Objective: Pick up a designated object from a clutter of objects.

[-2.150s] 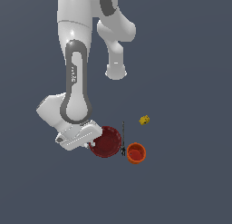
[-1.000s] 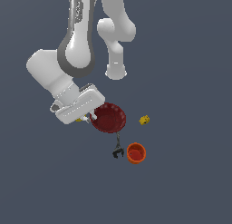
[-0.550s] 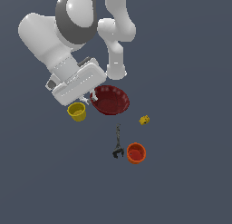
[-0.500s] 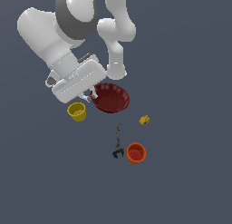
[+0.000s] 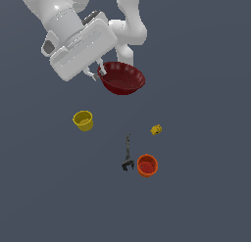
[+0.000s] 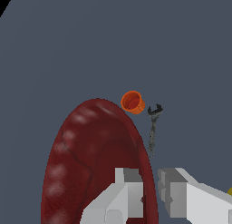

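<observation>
The white two-fingered pincer is seen clenched on the rim of the wide, shallow dark red bowl with a slightly scalloped rim. In the wrist view one finger is set inside the bowl and the other finger is set outside it, with the thin rim wall pinched between the two. In the exterior view the pincer is found at the bowl's edge on the exterior view's left, directly under the large white hand block of the arm. The bowl is held clear of the dark grey floor, tilted, with its opening turned upward and toward the exterior view's right, and its red interior is shown faintly dimpled in the wrist view.

The rest of the clutter is left lying on the floor, well apart from the raised bowl. A small yellow cup is placed upright below the pincer in the exterior view, toward that view's left. A tiny yellow block is seen further to the exterior view's right. A thin black tool with a forked end is laid lengthwise near the middle, and a small orange cup is stood just beside its forked end. Both the orange cup and the tool are also caught in the wrist view, beyond the bowl's far rim.
</observation>
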